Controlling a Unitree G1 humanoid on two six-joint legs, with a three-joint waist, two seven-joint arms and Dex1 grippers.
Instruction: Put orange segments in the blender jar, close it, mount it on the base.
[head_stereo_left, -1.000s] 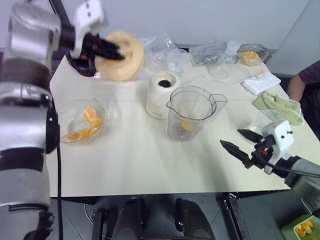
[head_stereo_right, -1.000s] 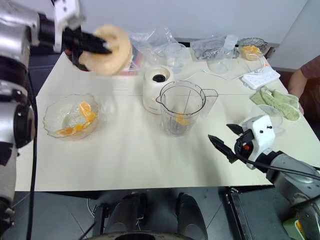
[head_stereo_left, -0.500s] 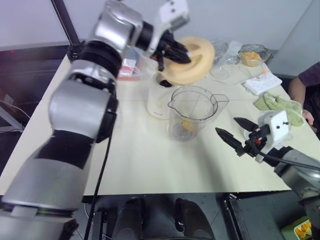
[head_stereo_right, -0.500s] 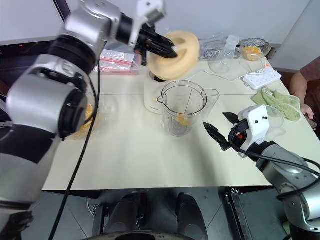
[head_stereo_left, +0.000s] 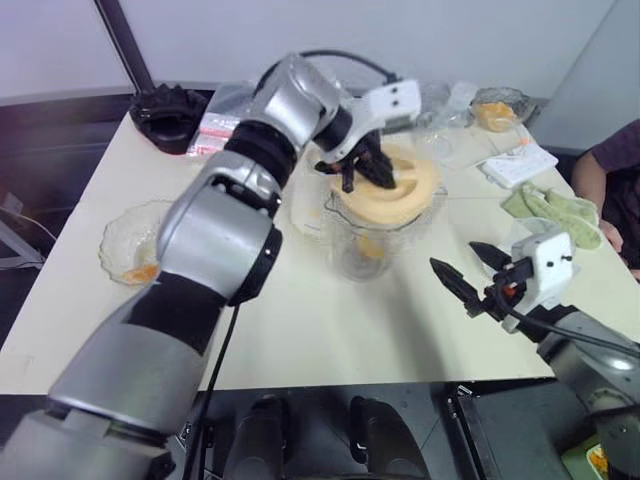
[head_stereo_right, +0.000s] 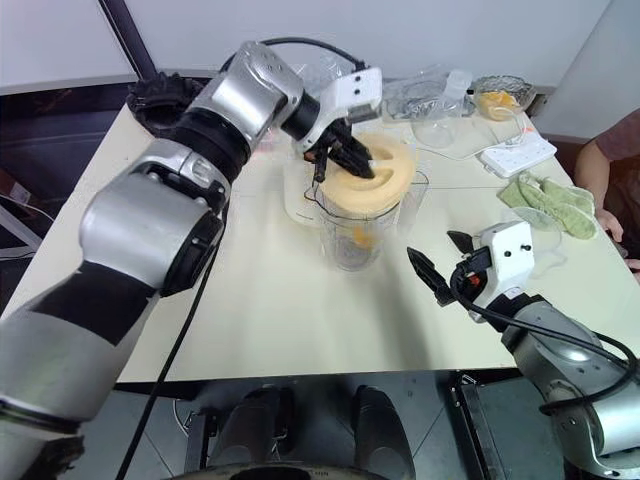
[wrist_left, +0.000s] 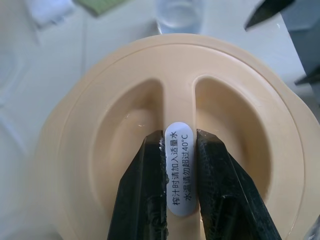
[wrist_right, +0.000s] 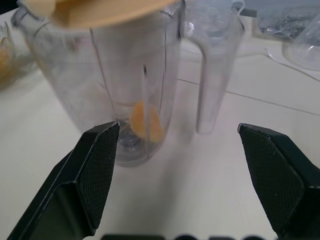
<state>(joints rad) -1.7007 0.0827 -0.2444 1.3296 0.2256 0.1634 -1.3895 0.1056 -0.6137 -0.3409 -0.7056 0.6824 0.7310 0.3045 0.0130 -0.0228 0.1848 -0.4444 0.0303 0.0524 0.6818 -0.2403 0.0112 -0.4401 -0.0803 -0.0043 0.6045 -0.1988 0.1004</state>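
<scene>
My left gripper (wrist_left: 178, 141) is shut on the middle ridge of the pale-orange round lid (head_stereo_left: 400, 195). It holds the lid tilted at the rim of the blender jar (head_stereo_right: 348, 240); I cannot tell whether the lid is seated. One orange segment (wrist_right: 145, 122) lies at the jar's bottom. More orange segments (head_stereo_left: 140, 272) lie in a clear bowl (head_stereo_left: 120, 235) at the left. The cream-white base (head_stereo_right: 296, 196) stands just behind the jar, partly hidden by my arm. My right gripper (head_stereo_left: 455, 257) hovers open to the right of the jar, pointing at it, with nothing between its fingers.
A black ribbed piece (head_stereo_left: 168, 105) sits at the back left corner. Plastic bags, clear cups and a small bowl of orange (head_stereo_left: 497, 108) crowd the back right. A white power strip (head_stereo_left: 522, 165) and green cloth (head_stereo_left: 555, 210) lie right, beside a person's arm (head_stereo_left: 610, 165).
My left arm swung the lid from the table's back left across to the right and down onto the jar's mouth. The right gripper stayed where it was, still open.
</scene>
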